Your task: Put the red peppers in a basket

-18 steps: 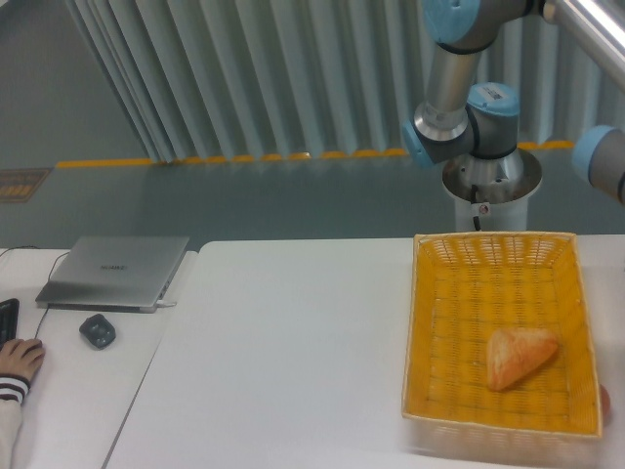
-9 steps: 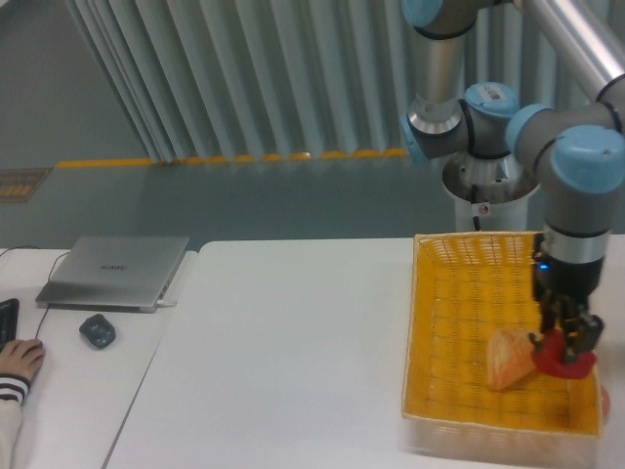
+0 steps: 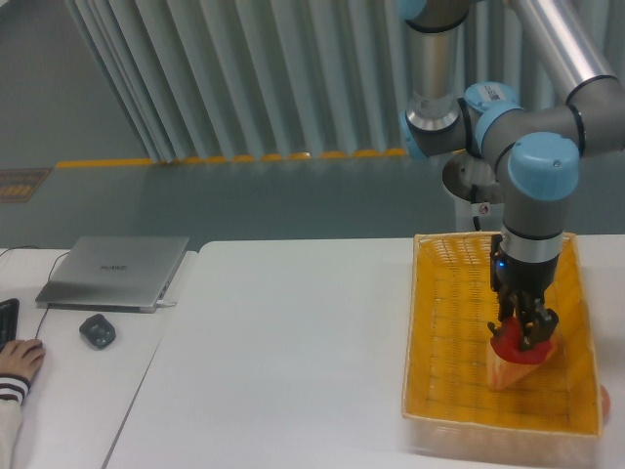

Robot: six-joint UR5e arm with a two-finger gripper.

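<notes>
**Pepper right over the bread**

Your gripper (image 3: 522,337) is clamped on the pepper (image 3: 515,345), inside the basket (image 3: 430,322), 5 o'clock area. The bread (image 3: 508,375) lies directly beneath, likely touching. For bare wicker, shift toward 10 o'clock.

Inside the shallow yellow-orange woven wicker basket (image 3: 441,322), the tan triangular bread wedge (image 3: 510,372) blocks the right-centre floor, while bare wicker lies open to its left and rear.

Red pepper (image 3: 515,344) clamped above yellow basket (image 3: 439,322)
</notes>
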